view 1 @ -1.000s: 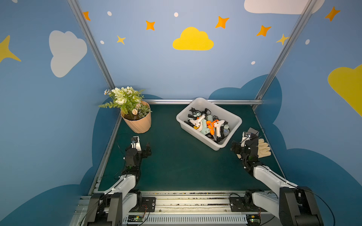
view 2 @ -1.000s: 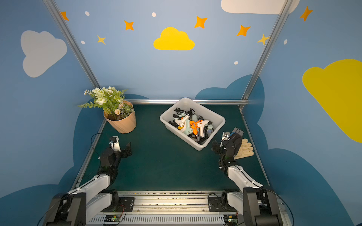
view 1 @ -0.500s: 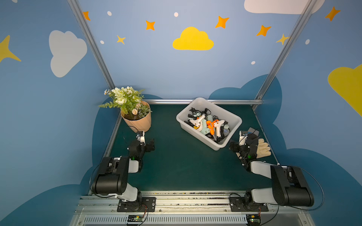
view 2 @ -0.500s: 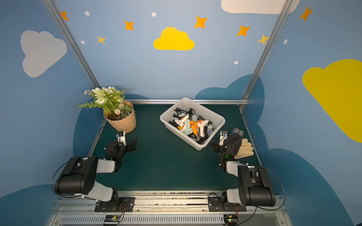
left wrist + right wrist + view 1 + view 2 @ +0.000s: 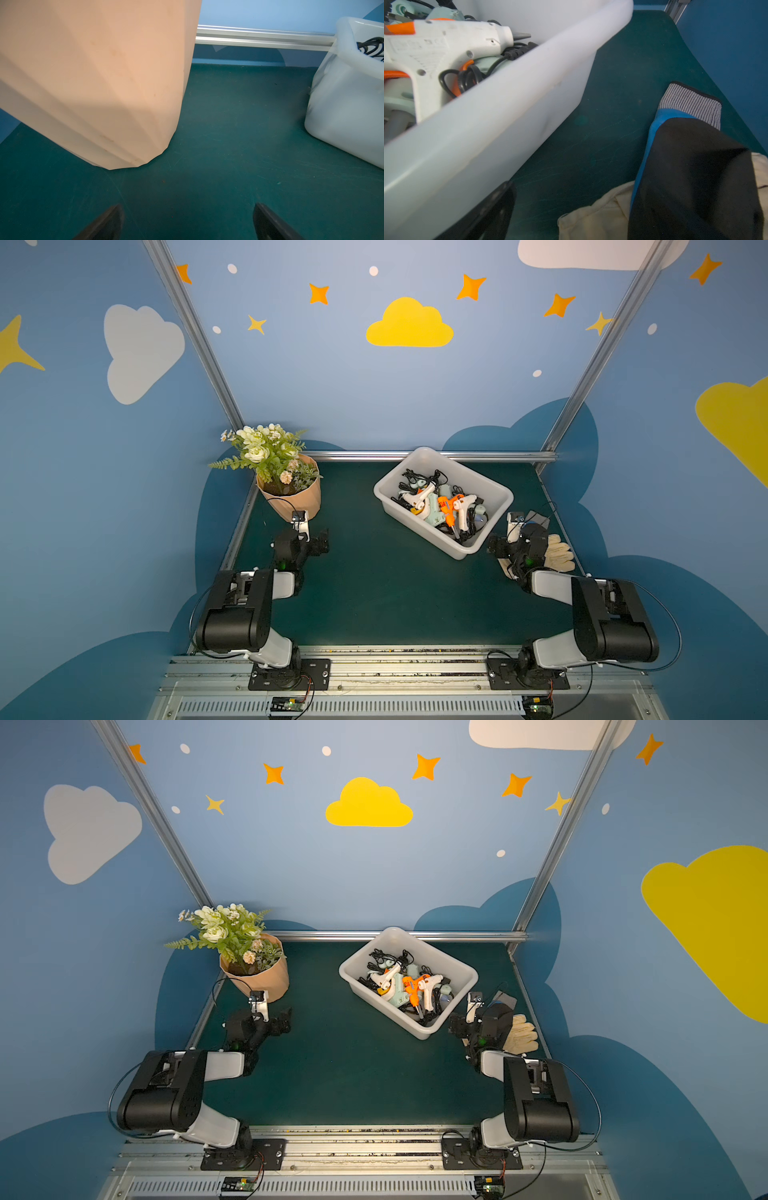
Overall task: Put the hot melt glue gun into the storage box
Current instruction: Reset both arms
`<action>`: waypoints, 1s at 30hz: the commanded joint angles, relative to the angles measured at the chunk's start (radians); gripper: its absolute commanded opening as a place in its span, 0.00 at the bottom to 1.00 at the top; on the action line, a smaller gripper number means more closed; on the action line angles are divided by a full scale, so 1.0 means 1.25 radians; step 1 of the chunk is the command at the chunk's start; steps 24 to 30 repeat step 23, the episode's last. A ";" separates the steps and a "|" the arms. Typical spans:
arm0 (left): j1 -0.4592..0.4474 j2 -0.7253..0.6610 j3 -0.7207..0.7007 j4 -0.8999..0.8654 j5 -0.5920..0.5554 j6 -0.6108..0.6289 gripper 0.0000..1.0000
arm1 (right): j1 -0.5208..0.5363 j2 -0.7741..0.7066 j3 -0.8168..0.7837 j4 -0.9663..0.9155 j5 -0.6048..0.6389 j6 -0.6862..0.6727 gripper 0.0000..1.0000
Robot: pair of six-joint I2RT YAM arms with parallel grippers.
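Scuffed green mat, translucent storage box, faceted pot

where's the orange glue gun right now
In both top views the orange glue gun lies inside the storage box, toward the back right of the green mat, between a mint glue gun and a white glue gun.

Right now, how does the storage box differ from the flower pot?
The storage box is whitish and rectangular; the flower pot is tan and roundish. The storage box is wider than the flower pot. The storage box holds glue guns with cords, the flower pot flowers. Both stand open-topped on the green table.
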State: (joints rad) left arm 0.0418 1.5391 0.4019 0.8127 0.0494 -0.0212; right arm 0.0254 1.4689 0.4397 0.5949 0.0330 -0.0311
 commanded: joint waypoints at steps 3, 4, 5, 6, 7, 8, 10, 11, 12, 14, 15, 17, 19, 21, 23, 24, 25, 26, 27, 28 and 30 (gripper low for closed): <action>-0.008 -0.001 0.002 -0.010 -0.013 0.017 1.00 | 0.014 0.002 0.025 0.001 -0.007 -0.004 0.98; -0.008 -0.002 0.002 -0.010 -0.014 0.017 1.00 | 0.014 0.002 0.025 0.000 -0.005 -0.004 0.98; -0.008 -0.002 0.002 -0.010 -0.014 0.017 1.00 | 0.017 0.003 0.025 -0.001 -0.002 -0.005 0.98; -0.008 -0.002 0.002 -0.010 -0.015 0.017 1.00 | 0.018 0.004 0.025 -0.001 0.002 -0.005 0.98; -0.009 -0.002 0.002 -0.010 -0.014 0.017 1.00 | 0.020 0.003 0.026 -0.001 0.006 -0.006 0.98; -0.009 -0.002 0.002 -0.010 -0.015 0.017 1.00 | 0.023 0.003 0.026 -0.001 0.011 -0.008 0.98; -0.009 -0.002 0.003 -0.010 -0.015 0.018 1.00 | 0.025 0.004 0.025 -0.001 0.014 -0.007 0.98; -0.009 -0.002 0.003 -0.010 -0.016 0.018 1.00 | 0.024 0.004 0.025 -0.001 0.014 -0.007 0.98; -0.009 -0.002 0.002 -0.010 -0.016 0.017 1.00 | 0.024 0.004 0.025 -0.001 0.014 -0.008 0.98; -0.010 -0.002 0.002 -0.010 -0.017 0.018 1.00 | 0.025 0.004 0.025 -0.001 0.014 -0.007 0.98; -0.011 -0.002 0.002 -0.011 -0.018 0.019 1.00 | 0.024 0.004 0.025 -0.001 0.014 -0.007 0.98; -0.010 -0.001 0.005 -0.013 -0.019 0.018 1.00 | 0.024 0.003 0.026 0.000 0.014 -0.007 0.98; -0.011 0.000 0.004 -0.013 -0.019 0.017 1.00 | 0.025 0.003 0.025 -0.001 0.014 -0.007 0.98; -0.010 -0.002 0.004 -0.013 -0.018 0.018 1.00 | 0.025 0.004 0.025 -0.001 0.014 -0.007 0.98; -0.010 -0.003 0.004 -0.011 -0.019 0.017 1.00 | 0.025 0.003 0.026 -0.001 0.014 -0.007 0.98; -0.010 -0.003 0.004 -0.011 -0.019 0.017 1.00 | 0.025 0.003 0.026 -0.001 0.014 -0.007 0.98; -0.010 -0.003 0.004 -0.011 -0.019 0.017 1.00 | 0.025 0.003 0.026 -0.001 0.014 -0.007 0.98; -0.010 -0.003 0.004 -0.011 -0.019 0.017 1.00 | 0.025 0.003 0.026 -0.001 0.014 -0.007 0.98; -0.010 -0.003 0.004 -0.011 -0.019 0.017 1.00 | 0.025 0.003 0.026 -0.001 0.014 -0.007 0.98; -0.010 -0.003 0.004 -0.011 -0.019 0.017 1.00 | 0.025 0.003 0.026 -0.001 0.014 -0.007 0.98; -0.010 -0.003 0.004 -0.011 -0.019 0.017 1.00 | 0.025 0.003 0.026 -0.001 0.014 -0.007 0.98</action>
